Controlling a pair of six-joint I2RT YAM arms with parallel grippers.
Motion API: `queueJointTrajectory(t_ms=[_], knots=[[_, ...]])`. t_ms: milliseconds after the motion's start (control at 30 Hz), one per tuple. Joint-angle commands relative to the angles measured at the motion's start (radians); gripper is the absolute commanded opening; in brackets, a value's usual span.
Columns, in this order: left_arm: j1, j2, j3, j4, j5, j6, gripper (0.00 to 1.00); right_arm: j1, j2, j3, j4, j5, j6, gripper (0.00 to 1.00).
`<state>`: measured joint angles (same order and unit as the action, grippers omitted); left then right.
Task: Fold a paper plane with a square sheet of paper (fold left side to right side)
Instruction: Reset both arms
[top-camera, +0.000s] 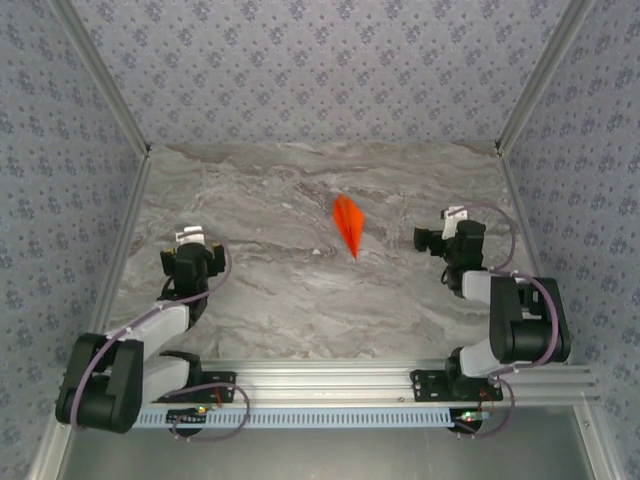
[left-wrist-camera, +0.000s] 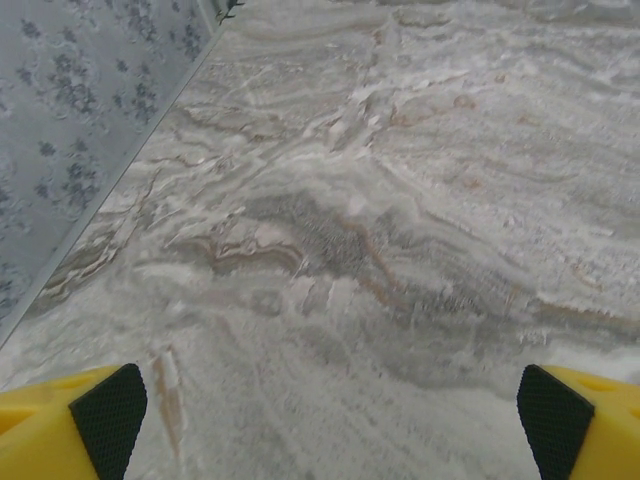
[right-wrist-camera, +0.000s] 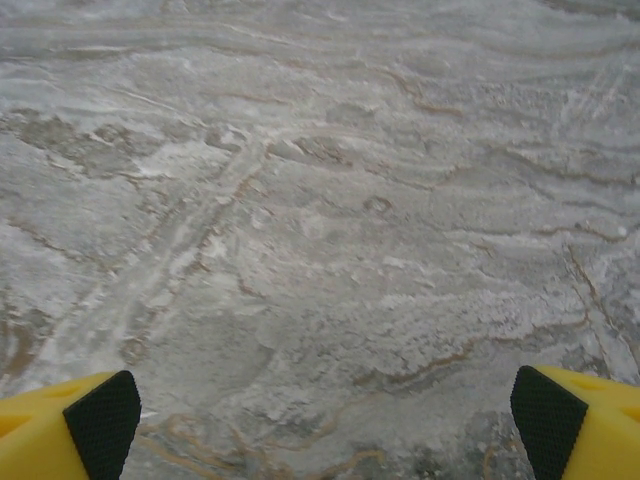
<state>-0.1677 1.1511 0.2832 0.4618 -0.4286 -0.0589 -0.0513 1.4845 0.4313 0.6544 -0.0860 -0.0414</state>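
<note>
**Soft, Even Light Is Washing the Desk**

Diffuse light is falling from above onto the marble desk (top-camera: 280, 290), and the arms (top-camera: 170, 322) are casting only faint, soft-edged shadows near their bases. The paper plane (top-camera: 347, 224) is glowing saturated orange in the slightly coarse overhead view. In both wrist views the near veining is showing crisp, while the far desk is softening and paling toward the top edge.

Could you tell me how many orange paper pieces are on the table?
1: the paper plane lies on the table, right of centre, pointed tip toward the near edge. None seems hidden.
</note>
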Motion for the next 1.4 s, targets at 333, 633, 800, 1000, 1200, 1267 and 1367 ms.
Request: queueJointTrajectory(t_ms=[333, 633, 800, 1000, 1200, 1267, 1367], knots=[[0.12, 0.167, 0.062, 0.261, 0.29, 0.037, 0.98, -0.003, 0.038, -0.042, 0.149, 0.04, 0.021, 1.0], [0.186, 0.368, 0.079, 0.424, 0.37, 0.023, 0.98, 0.002, 0.038, -0.043, 0.148, 0.054, 0.02, 1.0], [0.188, 0.38, 0.127, 0.35, 0.364, 0.023, 0.98, 0.006, 0.038, -0.042, 0.148, 0.064, 0.018, 1.0], [0.187, 0.381, 0.125, 0.356, 0.364, 0.023, 0.98, 0.012, 0.038, -0.042, 0.149, 0.073, 0.015, 1.0], [0.187, 0.382, 0.128, 0.353, 0.375, 0.028, 0.98, 0.016, 0.037, -0.042, 0.148, 0.084, 0.014, 1.0], [0.187, 0.381, 0.128, 0.353, 0.375, 0.027, 0.98, 0.016, 0.038, -0.042, 0.148, 0.086, 0.013, 1.0], [0.188, 0.382, 0.127, 0.353, 0.375, 0.028, 0.98, 0.015, 0.037, -0.043, 0.148, 0.083, 0.014, 1.0]])
